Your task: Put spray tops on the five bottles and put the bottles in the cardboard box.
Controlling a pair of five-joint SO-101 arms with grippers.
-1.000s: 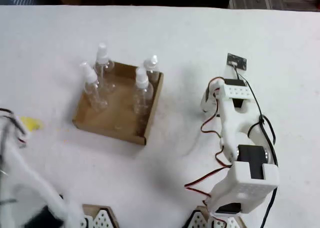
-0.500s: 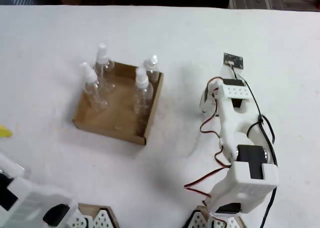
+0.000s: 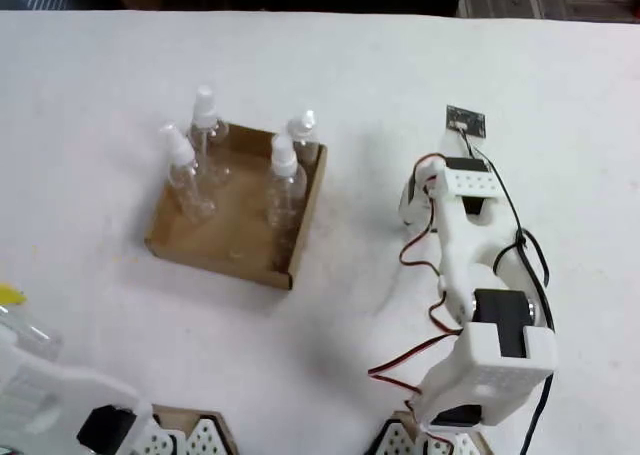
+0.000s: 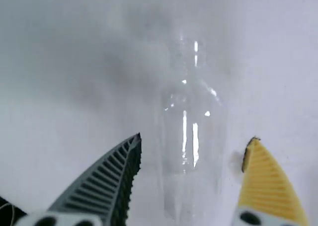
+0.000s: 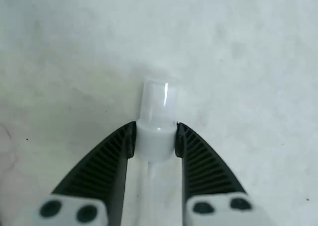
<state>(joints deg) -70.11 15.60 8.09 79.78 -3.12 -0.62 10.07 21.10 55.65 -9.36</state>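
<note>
A cardboard box [image 3: 225, 237] stands left of centre in the high view, with several clear bottles [image 3: 285, 180] upright in it, each with a white spray top. A clear bottle without a top [image 4: 191, 136] lies between the grey finger [image 4: 124, 166] and the yellow finger [image 4: 261, 176] of my left gripper [image 4: 191, 144], which is open with a gap on each side. That arm sits at the table's front left corner, its yellow finger [image 3: 10, 295] showing. My right gripper [image 5: 155, 136] is shut on a white spray top [image 5: 158, 121] with a clear cap, just above the table right of the box [image 3: 412, 193].
The right arm's white body and red and black wires [image 3: 480, 275] stretch from the front edge toward the table's middle. A small dark card [image 3: 466, 121] lies beyond it. Bare white table [image 3: 380, 65] lies behind the box and between box and right arm.
The left arm has swung down toward the front left corner, its yellow finger dropping along the left edge. The right arm has barely shifted.
</note>
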